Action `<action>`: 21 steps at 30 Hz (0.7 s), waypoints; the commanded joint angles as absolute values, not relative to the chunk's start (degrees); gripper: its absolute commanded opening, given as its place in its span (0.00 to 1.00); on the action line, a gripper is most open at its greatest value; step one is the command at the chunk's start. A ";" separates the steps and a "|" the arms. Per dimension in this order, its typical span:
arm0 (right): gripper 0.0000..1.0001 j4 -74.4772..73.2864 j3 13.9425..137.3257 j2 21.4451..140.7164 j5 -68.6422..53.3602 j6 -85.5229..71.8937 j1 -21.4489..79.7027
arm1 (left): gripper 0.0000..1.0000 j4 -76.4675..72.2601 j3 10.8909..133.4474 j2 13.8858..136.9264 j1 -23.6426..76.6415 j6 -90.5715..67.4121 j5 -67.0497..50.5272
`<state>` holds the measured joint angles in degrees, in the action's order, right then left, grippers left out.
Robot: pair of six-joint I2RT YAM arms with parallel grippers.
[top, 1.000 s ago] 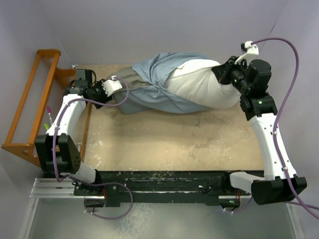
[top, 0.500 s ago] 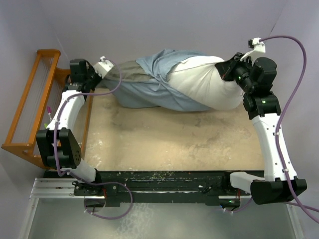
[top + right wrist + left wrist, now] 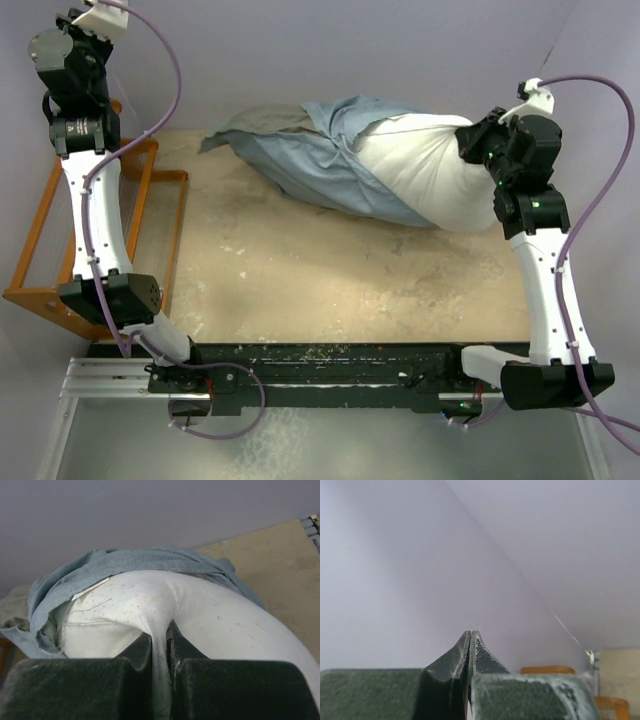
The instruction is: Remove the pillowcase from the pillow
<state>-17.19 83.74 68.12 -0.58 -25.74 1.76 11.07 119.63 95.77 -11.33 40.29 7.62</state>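
Observation:
The plump off-white pillow (image 3: 430,178) lies at the back right of the table, its left half still inside the pillowcase (image 3: 310,160), pale grey-blue with an olive end lying loose to the left. My right gripper (image 3: 470,142) is shut on a pinch of the pillow's bare right end; in the right wrist view the white cloth (image 3: 210,615) runs between the gripper (image 3: 159,630) jaws, with the pillowcase (image 3: 125,562) bunched behind. My left gripper (image 3: 470,632) is shut and empty, raised high at the far left and facing the wall, well away from the pillowcase.
An orange wooden rack (image 3: 60,250) stands along the left edge of the table, under my raised left arm (image 3: 72,110); its top shows in the left wrist view (image 3: 547,670). Pale walls enclose the back and sides. The sandy tabletop (image 3: 330,270) lies in front of the pillow.
My left gripper has let go of the pillowcase's olive end and swung up and left to the wall. My right gripper has drawn the pillow and pillowcase a little to the right.

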 commanded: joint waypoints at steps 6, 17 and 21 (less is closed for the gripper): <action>0.00 -15.97 95.08 72.68 -6.64 -33.96 3.29 | 0.38 22.98 85.45 75.01 17.05 52.77 -2.54; 0.00 -3.01 94.87 71.93 -29.29 -52.97 10.66 | 0.46 27.88 80.50 74.69 40.21 54.52 5.90; 0.00 1.88 94.81 69.78 -33.12 -62.48 10.72 | 0.46 22.01 78.61 70.92 43.05 59.19 8.85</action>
<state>-17.37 91.98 76.07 -22.81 -46.78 10.55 28.75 78.26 74.94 40.32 54.17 4.78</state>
